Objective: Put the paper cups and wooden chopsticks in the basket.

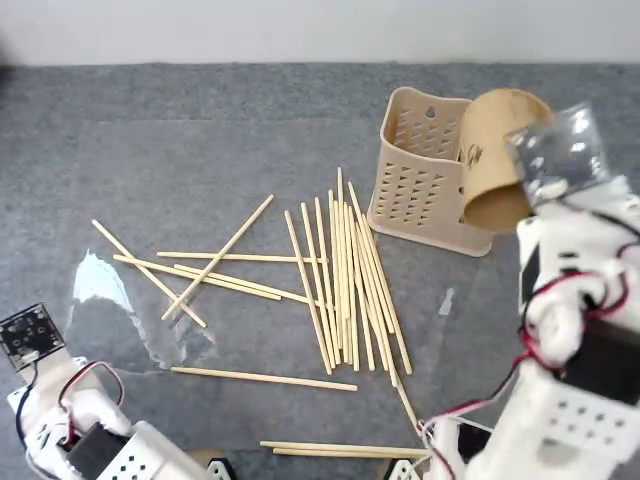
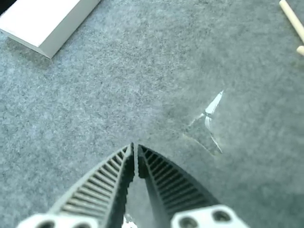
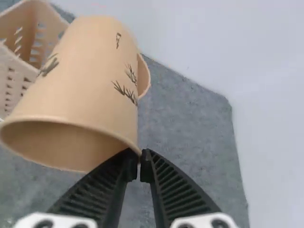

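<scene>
At the table's near left corner: left arm [image 1: 70, 410], folded low over a grey felt mat [image 1: 200, 110]. Left gripper [image 2: 136, 151] points down at bare felt, its black ribbed fingers [image 2: 109, 175] tapered and closed tip to tip, with nothing between them. A crinkled edge of clear film [image 2: 209, 114] lies just beyond the tips, and a white block [image 2: 47, 21] lies farther off.

Along the near edge: two wooden chopsticks [image 1: 340, 448], pale, thin and straight, lying side by side. One single chopstick [image 1: 262, 377] lies a little farther in.

Mid-table: a main bundle of chopsticks [image 1: 345, 280], roughly parallel and overlapping, running near to far. A looser crossed group [image 1: 205, 265] lies to one side on the clear film. All are well apart from both claws.

Right side: right arm [image 1: 575, 310], white, with red and black wires, raised and stretched toward the far end.

Far right: right gripper [image 3: 138, 164], fingers nearly closed and pinching the rim of the paper cup [image 3: 80, 104]. The cup is tan card with a smooth wall and small dark printed sprigs. It is tipped on its side, open mouth toward the claw and base pointing away.

Beyond the cup: basket [image 1: 420, 170], beige plastic with perforated walls, standing upright. The cup hangs over the basket's rim on the right arm's side; contact cannot be told.
</scene>
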Motion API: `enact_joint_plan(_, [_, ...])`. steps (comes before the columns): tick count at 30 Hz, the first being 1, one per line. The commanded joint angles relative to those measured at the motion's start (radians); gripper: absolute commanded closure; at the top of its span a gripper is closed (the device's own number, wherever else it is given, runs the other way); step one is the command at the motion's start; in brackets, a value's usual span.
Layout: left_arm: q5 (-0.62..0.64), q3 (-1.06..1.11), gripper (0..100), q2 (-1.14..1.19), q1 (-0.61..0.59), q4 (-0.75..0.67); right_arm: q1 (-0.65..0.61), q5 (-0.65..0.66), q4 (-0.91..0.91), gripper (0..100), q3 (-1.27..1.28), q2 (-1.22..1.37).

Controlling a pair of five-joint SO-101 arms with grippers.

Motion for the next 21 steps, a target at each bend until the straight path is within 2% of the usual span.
enact_joint_plan(1, [0.002, -0.01, 99, -0.015, 0.006, 0.014, -0.022, -0.06, 0.047, 99.0, -0.172, 0.12])
enact_joint_plan(14, [0.002, -0.01, 99, -0.015, 0.006, 0.014, -0.021, -0.176, 0.249, 99.0, -0.661, 0.561])
enact_joint_plan(21, [0.002, -0.01, 99, -0.015, 0.006, 0.014, -0.021, -0.192, 0.374, 98.6, -0.818, 0.661])
